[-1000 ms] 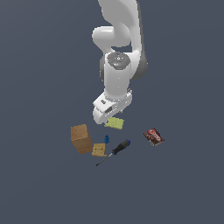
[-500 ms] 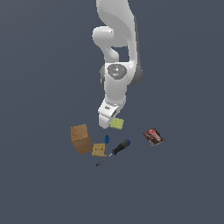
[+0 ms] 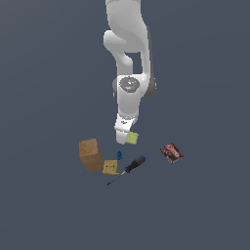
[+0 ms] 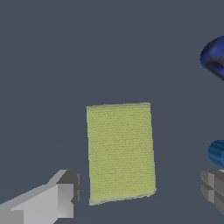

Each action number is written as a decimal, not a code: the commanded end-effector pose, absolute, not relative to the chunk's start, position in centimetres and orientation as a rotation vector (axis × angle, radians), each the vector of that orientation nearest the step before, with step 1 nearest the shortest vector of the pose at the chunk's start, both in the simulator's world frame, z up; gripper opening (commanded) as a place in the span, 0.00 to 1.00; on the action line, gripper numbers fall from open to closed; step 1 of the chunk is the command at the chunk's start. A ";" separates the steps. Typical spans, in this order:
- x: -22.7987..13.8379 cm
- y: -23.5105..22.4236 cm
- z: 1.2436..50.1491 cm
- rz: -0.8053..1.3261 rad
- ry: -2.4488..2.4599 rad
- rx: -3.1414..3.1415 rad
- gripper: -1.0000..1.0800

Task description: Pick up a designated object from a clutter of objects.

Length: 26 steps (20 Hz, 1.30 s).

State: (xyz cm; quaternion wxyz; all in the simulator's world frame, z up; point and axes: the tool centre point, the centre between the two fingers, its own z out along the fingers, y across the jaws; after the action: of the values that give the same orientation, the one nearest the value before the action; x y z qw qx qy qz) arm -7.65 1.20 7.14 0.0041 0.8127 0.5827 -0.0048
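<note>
The yellow-green pad (image 4: 120, 152) lies flat on the counter (image 3: 205, 205), its long axis running straight out from between the spread fingers (image 4: 65, 194), which flank it without touching.

One pad (image 3: 132, 138), box (image 3: 91, 154), cube (image 3: 110, 167), screwdriver (image 3: 128, 169), packet (image 3: 171, 152), blue piece (image 3: 119, 155).

We see a plain dark grey-blue floor (image 3: 44, 205). On it lie a brown box (image 3: 91, 154), a tan cube (image 3: 110, 167) at its four o'clock, a tiny blue piece (image 3: 119, 155), a black-handled screwdriver (image 3: 128, 168), a red-brown packet (image 3: 172, 153) at the screwdriver's two o'clock, and a yellow-green pad (image 3: 132, 138).
</note>
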 end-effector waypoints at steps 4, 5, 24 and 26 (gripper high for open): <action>-8.4 1.4 6.2 -0.003 1.916 2.487 0.96; -8.5 1.5 6.1 -0.002 1.925 2.481 0.96; -8.7 1.5 2.0 -0.002 1.941 2.470 0.96; -8.7 1.5 1.5 -0.002 1.941 2.470 0.96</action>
State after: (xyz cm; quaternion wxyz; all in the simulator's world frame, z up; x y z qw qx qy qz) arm -8.73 1.50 1.94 -0.0002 0.7864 0.6177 -0.0008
